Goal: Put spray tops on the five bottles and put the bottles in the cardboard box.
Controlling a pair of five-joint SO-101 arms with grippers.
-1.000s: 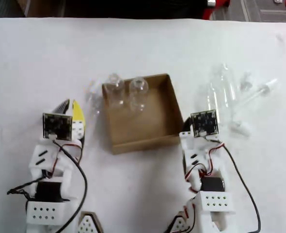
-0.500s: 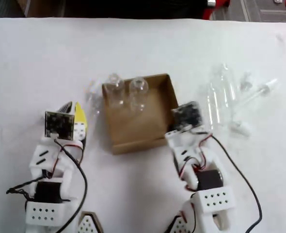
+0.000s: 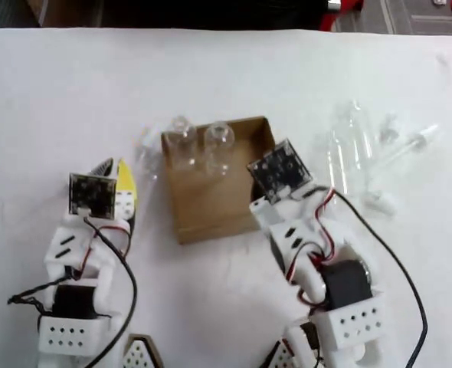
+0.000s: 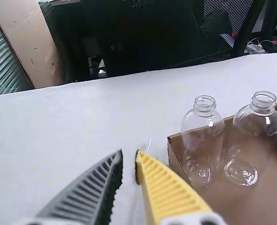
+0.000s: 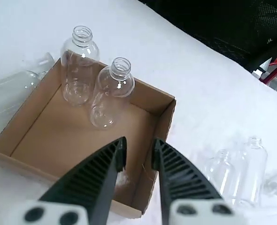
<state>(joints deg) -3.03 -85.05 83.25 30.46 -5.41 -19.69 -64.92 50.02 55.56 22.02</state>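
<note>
The cardboard box point(image 3: 211, 207) lies mid-table with two clear uncapped bottles point(image 3: 181, 146) point(image 3: 219, 146) standing at its far wall. They also appear in the left wrist view point(image 4: 202, 136) point(image 4: 256, 136) and the right wrist view point(image 5: 80, 65) point(image 5: 111, 93). My right gripper point(image 5: 139, 152) hangs over the box's right side point(image 3: 276, 169), slightly open and empty. My left gripper point(image 4: 129, 161) sits left of the box point(image 3: 115, 180), its grey and yellow fingers almost together, holding nothing. More clear bottles point(image 3: 348, 153) and spray tops point(image 3: 410, 142) lie to the right of the box.
A clear bottle point(image 5: 11, 93) lies on the table just outside the box's left wall point(image 3: 145, 149). Another spray top point(image 3: 379, 201) rests near the right arm. The white table stretches bare at the far side and far left.
The right arm has swung left from beside the box's right corner to over the box's right side. The left arm has barely shifted.
</note>
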